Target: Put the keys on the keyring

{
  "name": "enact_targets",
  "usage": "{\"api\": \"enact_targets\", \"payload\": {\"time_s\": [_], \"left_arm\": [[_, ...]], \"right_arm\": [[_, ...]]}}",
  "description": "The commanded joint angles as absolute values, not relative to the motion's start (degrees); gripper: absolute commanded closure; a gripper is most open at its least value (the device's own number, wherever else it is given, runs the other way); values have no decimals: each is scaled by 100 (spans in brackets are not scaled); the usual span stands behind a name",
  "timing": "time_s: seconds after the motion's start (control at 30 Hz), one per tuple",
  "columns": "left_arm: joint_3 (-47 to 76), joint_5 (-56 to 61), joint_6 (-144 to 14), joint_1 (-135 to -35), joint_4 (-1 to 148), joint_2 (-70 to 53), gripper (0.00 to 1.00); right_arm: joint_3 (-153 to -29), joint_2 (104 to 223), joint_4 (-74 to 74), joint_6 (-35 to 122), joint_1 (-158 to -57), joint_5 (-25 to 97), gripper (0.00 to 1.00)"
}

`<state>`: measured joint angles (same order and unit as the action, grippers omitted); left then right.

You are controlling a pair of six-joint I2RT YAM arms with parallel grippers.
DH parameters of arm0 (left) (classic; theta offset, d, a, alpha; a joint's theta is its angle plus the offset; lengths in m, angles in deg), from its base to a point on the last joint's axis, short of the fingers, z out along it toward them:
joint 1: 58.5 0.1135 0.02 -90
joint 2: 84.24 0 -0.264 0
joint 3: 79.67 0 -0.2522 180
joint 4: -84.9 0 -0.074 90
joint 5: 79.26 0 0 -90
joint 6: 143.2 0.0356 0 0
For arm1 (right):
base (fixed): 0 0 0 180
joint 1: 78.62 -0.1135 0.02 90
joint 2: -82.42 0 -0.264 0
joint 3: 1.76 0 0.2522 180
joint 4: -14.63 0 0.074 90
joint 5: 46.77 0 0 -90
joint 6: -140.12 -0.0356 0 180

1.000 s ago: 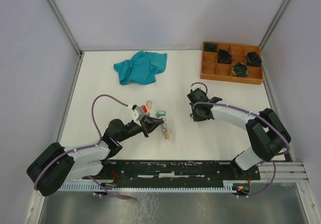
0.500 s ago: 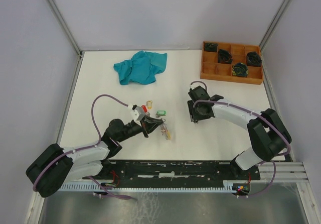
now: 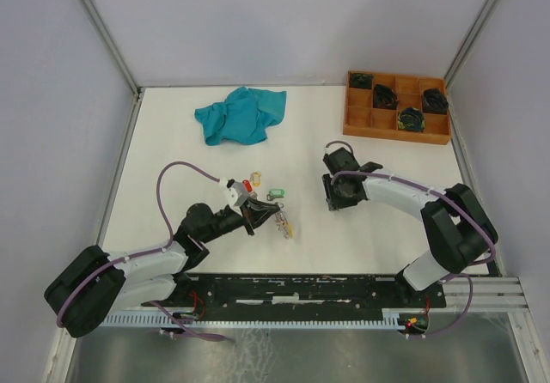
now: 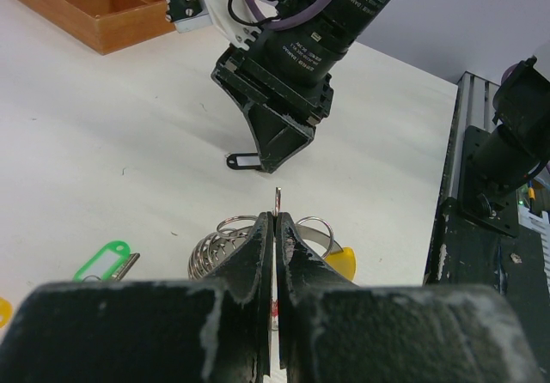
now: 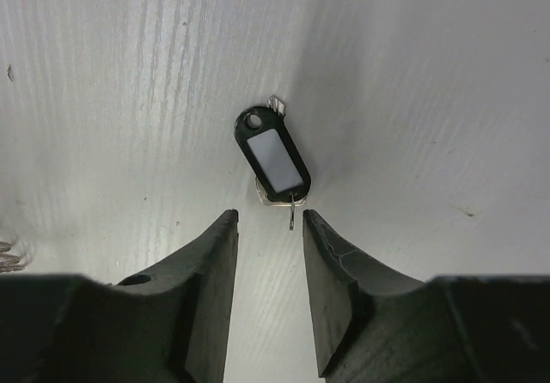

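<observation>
From above, the left gripper (image 3: 251, 211) sits near the middle of the table (image 3: 172, 151), with the red-tag key (image 3: 255, 180), green-tag key (image 3: 275, 194) and yellow-tag key (image 3: 288, 229) close beside it. The right gripper (image 3: 335, 198) points down further right. In the left wrist view, the jaws squeeze tight on the thin wire of the keyring (image 4: 278, 198) (only its tip pokes out). In the right wrist view, the jaws stand apart, holding nothing; the black-tag key (image 5: 273, 155) lies flat just past them.
</observation>
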<state>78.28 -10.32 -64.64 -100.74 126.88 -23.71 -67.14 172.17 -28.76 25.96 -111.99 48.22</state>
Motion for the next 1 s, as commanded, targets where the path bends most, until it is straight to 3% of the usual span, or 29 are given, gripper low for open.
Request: {"api": "enact_targets", "payload": {"time_s": [0.0, 0.33, 0.7, 0.97], "left_arm": [[7611, -1016, -6225, -10095, 13023, -2387, 97], [7611, -1026, -6225, -10096, 13031, -2378, 97], [7602, -1047, -6233, -10094, 13040, -2351, 97], [7602, -1053, -6225, -10092, 13040, -2348, 97]], "right_arm": [[-6598, 17088, -2745, 2560, -11200, 5044, 58], [-6446, 17061, -2639, 2551, -11197, 5079, 75], [-6463, 17001, -2607, 2617, -11203, 5058, 82], [-6473, 16920, -2652, 2692, -11201, 5061, 98]]}}
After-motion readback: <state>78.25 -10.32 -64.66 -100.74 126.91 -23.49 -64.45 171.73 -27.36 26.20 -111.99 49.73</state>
